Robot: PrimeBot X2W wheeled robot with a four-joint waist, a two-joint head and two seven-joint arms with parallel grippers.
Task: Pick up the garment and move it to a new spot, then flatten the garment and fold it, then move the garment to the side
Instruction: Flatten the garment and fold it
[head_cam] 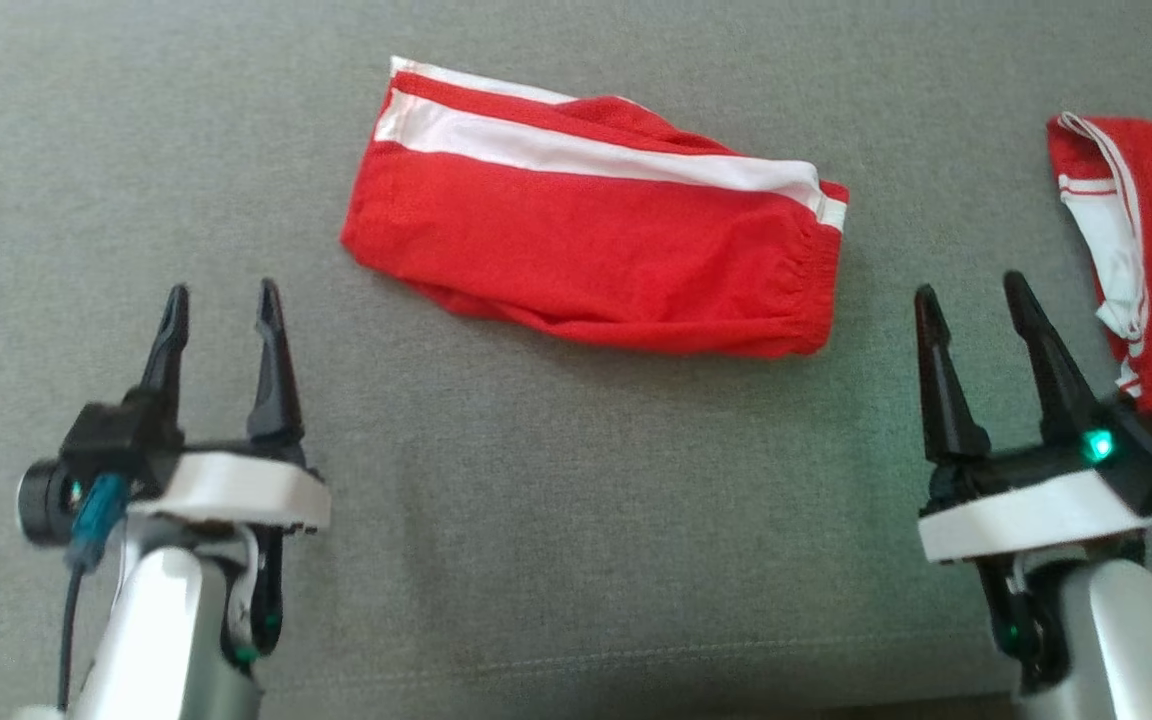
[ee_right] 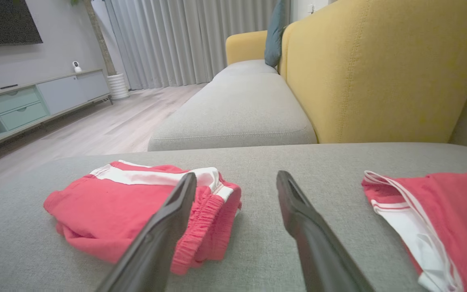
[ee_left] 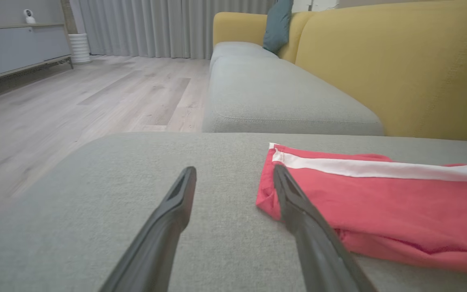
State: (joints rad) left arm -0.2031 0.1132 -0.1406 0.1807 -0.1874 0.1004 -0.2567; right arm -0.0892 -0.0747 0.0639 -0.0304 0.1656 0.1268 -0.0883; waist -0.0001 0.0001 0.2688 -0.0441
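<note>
The garment [head_cam: 586, 225] is a pair of red shorts with a white side stripe, lying folded on the grey sofa cushion [head_cam: 536, 500], its elastic waistband to the right. My left gripper [head_cam: 223, 305] stands open and empty, below and left of the shorts. My right gripper [head_cam: 971, 290] is open and empty too, below and right of them. In the left wrist view the garment [ee_left: 379, 198] lies just right of my right finger. In the right wrist view the garment [ee_right: 136, 207] lies left of the fingers.
A second red and white garment [head_cam: 1141, 250] lies at the cushion's right edge, also in the right wrist view [ee_right: 440, 219]. A yellow sofa back [ee_right: 379, 69] rises beyond. More grey seat [ee_left: 278, 97] and wooden floor [ee_left: 75, 101] lie further off.
</note>
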